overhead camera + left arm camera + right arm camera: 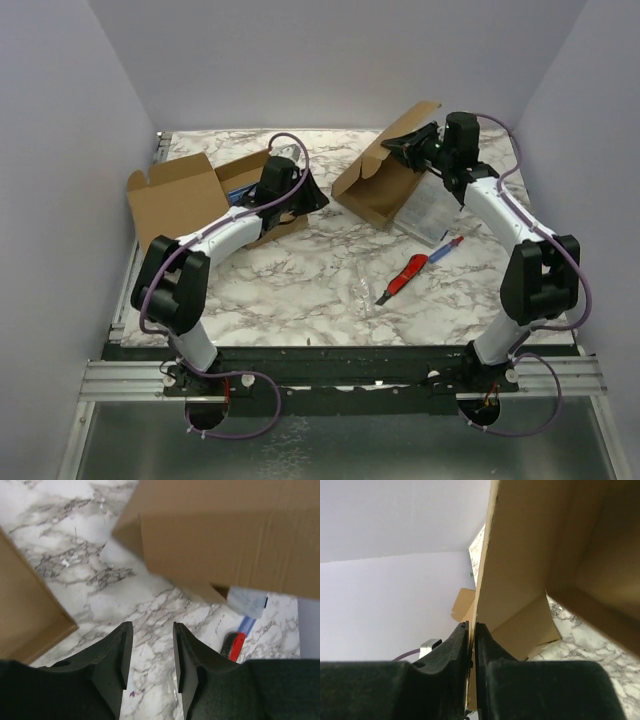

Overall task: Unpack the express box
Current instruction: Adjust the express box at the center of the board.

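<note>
The right gripper (471, 630) is pinched narrow on the edge of a flap of the express box (385, 185). The box is tilted up over the table (300, 275), its long axis sloping from that grip down toward the left arm. Just left of the box, the left gripper (152, 630) stands half wide and holds nothing; it is the free tool, with the box's low end straight ahead of it. A white packet (432, 215) lies at the box's lower right edge, and a red cutter (403, 277) lies nearer the arms. The left wrist view shows the packet peeping from under the box; only the right wrist view shows the pinch
</note>
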Motion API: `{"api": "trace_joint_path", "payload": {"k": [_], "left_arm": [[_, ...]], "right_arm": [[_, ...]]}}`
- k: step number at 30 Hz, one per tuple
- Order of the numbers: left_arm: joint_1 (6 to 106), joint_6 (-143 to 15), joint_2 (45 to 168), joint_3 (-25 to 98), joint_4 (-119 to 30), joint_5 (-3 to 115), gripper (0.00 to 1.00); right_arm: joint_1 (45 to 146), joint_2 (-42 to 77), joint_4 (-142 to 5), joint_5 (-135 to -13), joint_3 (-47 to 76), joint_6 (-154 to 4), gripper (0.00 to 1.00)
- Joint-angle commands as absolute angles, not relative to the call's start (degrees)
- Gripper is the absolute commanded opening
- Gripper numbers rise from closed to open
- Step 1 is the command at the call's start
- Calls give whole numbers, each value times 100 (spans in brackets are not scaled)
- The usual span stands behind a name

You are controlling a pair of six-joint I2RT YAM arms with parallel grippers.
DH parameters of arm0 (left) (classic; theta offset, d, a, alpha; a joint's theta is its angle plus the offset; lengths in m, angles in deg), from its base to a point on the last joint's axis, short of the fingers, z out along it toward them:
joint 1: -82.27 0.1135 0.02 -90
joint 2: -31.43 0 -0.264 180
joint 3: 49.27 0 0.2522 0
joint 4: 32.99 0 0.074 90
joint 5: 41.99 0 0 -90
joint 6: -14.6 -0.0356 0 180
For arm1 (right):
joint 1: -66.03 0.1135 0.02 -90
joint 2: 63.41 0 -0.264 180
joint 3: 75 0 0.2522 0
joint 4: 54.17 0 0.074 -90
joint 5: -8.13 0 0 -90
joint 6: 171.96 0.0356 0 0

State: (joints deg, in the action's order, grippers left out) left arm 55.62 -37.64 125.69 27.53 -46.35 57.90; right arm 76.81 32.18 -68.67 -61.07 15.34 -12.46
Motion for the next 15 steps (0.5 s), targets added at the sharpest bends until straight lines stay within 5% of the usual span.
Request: {"api": "trace_joint_path", "payload": {"k": [1, 9, 15], "left_arm": [[5554, -3560, 13091, 3570, -4227, 5703, 41], [5591, -3585, 13950, 4417, -4552, 5678, 33], [5582, -3580, 13946, 4197, -4477, 5971, 29]], "right_arm": [[7722, 3807, -7177, -6200, 2201, -1623, 16], [7736, 4642, -7288, -5858, 3109, -1917, 27], [7814, 4626, -6929, -5619, 3270, -2180, 45]]}}
